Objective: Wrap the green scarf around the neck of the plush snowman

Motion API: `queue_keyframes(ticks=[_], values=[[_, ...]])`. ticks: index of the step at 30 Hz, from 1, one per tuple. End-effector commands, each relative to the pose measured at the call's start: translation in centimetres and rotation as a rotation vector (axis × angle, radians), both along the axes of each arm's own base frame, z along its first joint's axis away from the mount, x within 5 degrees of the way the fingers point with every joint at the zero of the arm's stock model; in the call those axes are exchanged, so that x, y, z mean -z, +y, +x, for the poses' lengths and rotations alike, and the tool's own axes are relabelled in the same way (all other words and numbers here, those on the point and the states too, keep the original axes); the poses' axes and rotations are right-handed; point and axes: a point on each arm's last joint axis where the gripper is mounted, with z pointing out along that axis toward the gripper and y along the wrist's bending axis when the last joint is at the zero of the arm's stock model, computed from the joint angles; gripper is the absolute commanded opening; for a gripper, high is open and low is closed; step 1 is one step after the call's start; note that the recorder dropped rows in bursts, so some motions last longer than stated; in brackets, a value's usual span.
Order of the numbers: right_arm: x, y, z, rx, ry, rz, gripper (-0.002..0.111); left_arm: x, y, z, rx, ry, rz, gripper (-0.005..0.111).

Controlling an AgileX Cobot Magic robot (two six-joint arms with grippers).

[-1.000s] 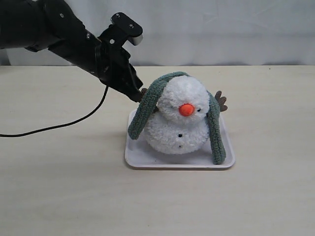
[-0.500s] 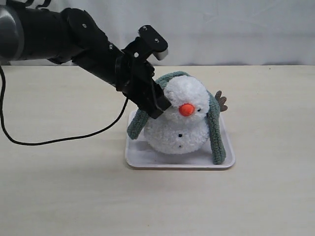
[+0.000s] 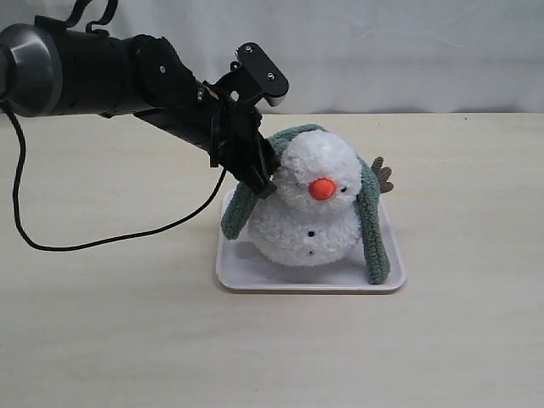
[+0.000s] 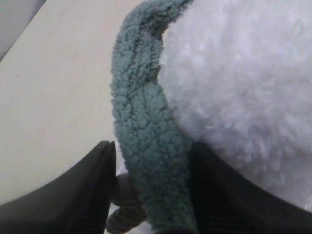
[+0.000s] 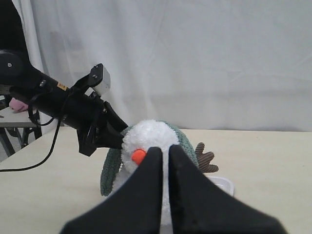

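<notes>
The plush snowman sits upright on a white tray. The green scarf lies over the back of its head, one end hanging down each side to the tray. My left gripper is at the snowman's neck on the left side. In the left wrist view the left gripper is open, its fingers straddling the hanging scarf beside the white plush. One finger leaves a visible gap to the scarf. My right gripper is shut and empty, hanging back from the snowman.
A brown corduroy branch arm sticks out on the snowman's right side. The left arm's black cable trails across the table to the left. A white curtain backs the table.
The left gripper swung in from the left to the scarf's left strand, opened, and now straddles it by the neck. The scarf's left end shifted slightly.
</notes>
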Motion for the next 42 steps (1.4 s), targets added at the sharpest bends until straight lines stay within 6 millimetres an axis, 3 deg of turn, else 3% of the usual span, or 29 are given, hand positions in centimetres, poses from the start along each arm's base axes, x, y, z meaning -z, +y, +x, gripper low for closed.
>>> queue_keyframes(ticks=[1,7,11,18,22,28,33,42], values=[[0.2,0.0,0.0,-0.002,0.003,-0.011,0.004,-0.2,0.1,0.2,-0.006,-0.001,-0.002,0.024],[0.2,0.0,0.0,-0.002,0.003,-0.011,0.004,-0.3,0.1,0.1,-0.004,0.001,-0.002,0.000],[0.2,0.0,0.0,-0.001,0.002,-0.013,0.004,-0.3,0.1,-0.1,0.006,0.021,0.005,0.000],[0.2,0.0,0.0,-0.001,0.002,-0.013,0.004,-2.8,0.4,-0.7,-0.021,0.005,-0.060,0.000],[0.2,0.0,0.0,-0.001,0.002,-0.013,0.004,-3.2,0.4,-1.0,-0.101,0.077,-0.118,0.000],[0.2,0.0,0.0,-0.001,0.002,-0.013,0.004,-2.0,0.4,-1.4,-0.158,0.219,-0.121,0.000],[0.2,0.0,0.0,-0.004,0.004,-0.013,0.004,0.2,0.1,-1.6,-0.190,0.338,-0.091,0.000],[0.2,0.0,0.0,-0.004,0.004,-0.013,0.004,2.2,-0.3,-1.3,-0.191,0.371,-0.062,0.000]])
